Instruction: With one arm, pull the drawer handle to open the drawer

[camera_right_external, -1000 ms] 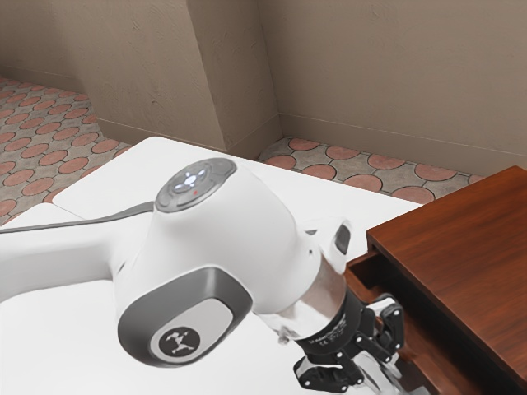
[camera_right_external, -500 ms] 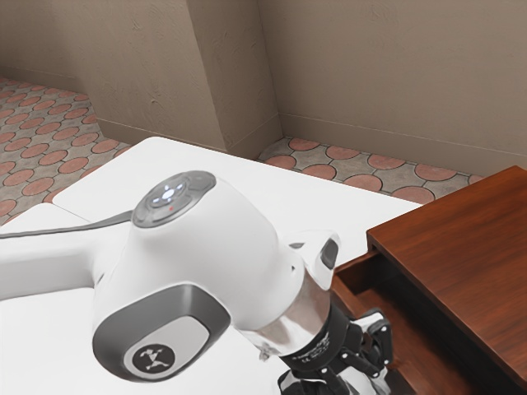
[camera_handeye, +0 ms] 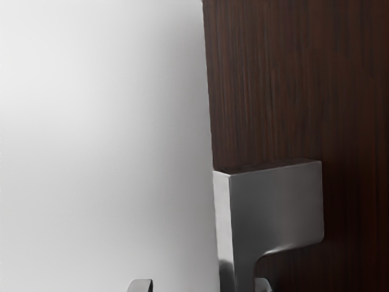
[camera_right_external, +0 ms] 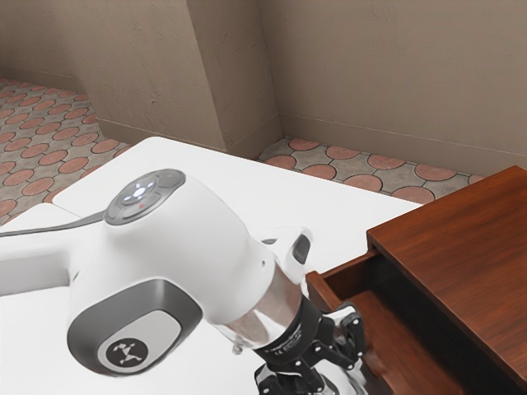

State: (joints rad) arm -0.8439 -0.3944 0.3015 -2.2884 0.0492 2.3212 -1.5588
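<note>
Mid-pull, I judge, with the drawer partly out and my hand at the drawer handle, grip I cannot tell; next calls for a straight backward draw.

The exterior view is taken from close beside the arm and slightly above it, looking down across the white table toward the wooden drawer. The wrist view is taken very near the drawer front and its metal handle. Table and drawer are shared.
</note>
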